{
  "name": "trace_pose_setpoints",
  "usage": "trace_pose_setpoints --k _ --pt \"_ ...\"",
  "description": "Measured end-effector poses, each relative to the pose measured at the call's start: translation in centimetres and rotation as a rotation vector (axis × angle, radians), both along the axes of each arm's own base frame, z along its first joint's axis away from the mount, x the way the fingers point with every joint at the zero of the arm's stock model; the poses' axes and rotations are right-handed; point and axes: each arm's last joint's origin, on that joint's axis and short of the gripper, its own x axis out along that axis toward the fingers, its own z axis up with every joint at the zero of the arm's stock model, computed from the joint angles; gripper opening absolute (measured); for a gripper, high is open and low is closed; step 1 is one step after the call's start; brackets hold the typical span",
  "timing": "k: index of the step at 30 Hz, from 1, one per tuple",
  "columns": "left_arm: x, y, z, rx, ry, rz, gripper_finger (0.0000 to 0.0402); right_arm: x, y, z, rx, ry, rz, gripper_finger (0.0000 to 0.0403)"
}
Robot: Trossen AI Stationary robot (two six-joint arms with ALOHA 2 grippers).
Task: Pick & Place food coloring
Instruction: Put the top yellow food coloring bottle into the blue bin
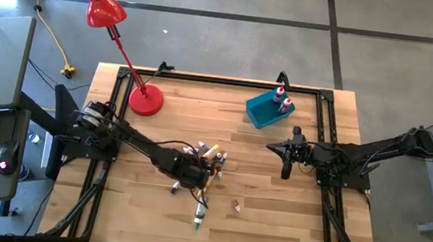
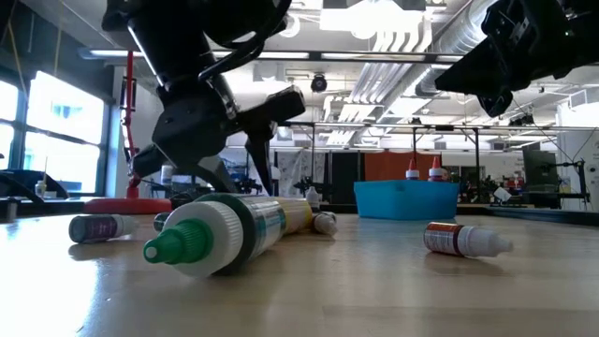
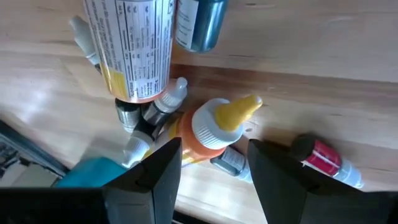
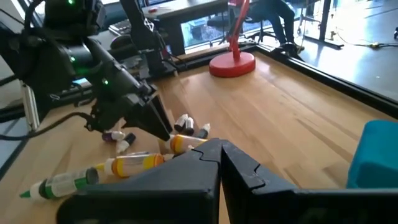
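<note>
Left wrist view shows the left gripper [image 3: 214,165] with its two dark fingers apart, straddling a small orange bottle with a white collar and yellow pointed cap [image 3: 214,127] that lies on the wood; the fingers do not look pressed onto it, so I judge the grasp not yet made. Crowded round that bottle are a larger clear tube with a printed label [image 3: 130,46], a dark teal tube [image 3: 202,22] and a red bottle with a whitish cap [image 3: 323,155].

In the high view this pile of food coloring [image 1: 206,159] sits near the middle of the wooden table [image 1: 158,220], with a green-tipped tube [image 1: 200,216] and a tiny red-brown bottle [image 1: 236,207] lying loose nearer the front edge. The blue plastic bin [image 1: 264,110] at the far right holds only two red-capped bottles [image 1: 283,100]. By that count most of the job is left. The right gripper [image 1: 286,162] waits with fingers together, right of the pile, near the bin.
</note>
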Motion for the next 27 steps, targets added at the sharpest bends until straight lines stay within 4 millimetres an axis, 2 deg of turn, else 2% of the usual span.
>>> trace_pose_setpoints --k 14,20,27 --pt "0.4 1.7 -0.1 0.072 0.137 -0.186 0.0178 0.0 0.0 0.0 0.003 -0.004 0.001 0.0" --pt "0.4 1.5 -0.2 0.056 0.189 -0.305 0.0179 0.0 0.0 0.0 0.003 -0.004 0.001 0.0" --pt "0.4 1.5 -0.2 0.028 0.191 -0.32 0.0178 0.0 0.0 0.0 0.003 -0.004 0.001 0.0"
